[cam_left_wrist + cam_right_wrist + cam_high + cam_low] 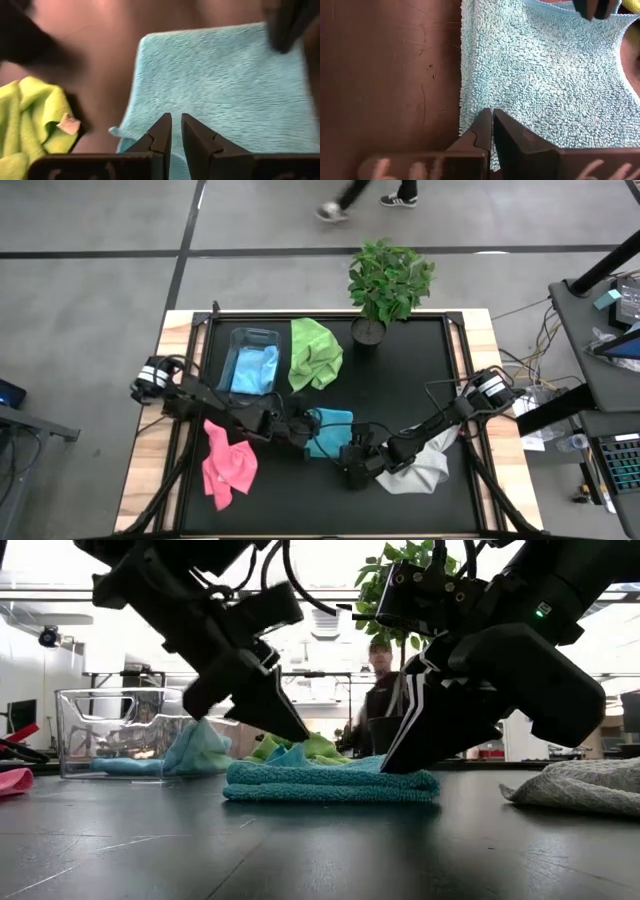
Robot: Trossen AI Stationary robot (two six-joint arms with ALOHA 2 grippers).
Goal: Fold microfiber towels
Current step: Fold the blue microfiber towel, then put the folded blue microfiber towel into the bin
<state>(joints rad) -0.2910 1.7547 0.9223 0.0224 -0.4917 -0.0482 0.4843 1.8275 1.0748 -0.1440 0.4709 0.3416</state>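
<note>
Grey floor rings the black desk (pixel 400 360). From above, the folded blue towel (pixel 328 432) sits at centre, left gripper (pixel 300 430) at its nine o'clock, right gripper (pixel 352 465) at five. At desk height, only the right one touches it, the left held above. Left wrist: fingers nearly together over the cloth. Right wrist: fingers closed, resting on the towel's top.

A: Item one, the folded blue towel (pixel 545 75): it is showing a looped, nubby microfibre pile, matt throughout.

B: The table top (pixel 385 75) is reading as a dark, smooth sheet (faintly scratched), giving a dull sheen.

A: The bin (pixel 110 730) is looking like clear, glossy plastic; the table's edge rails (pixel 150 440) are showing pale wood.
</note>
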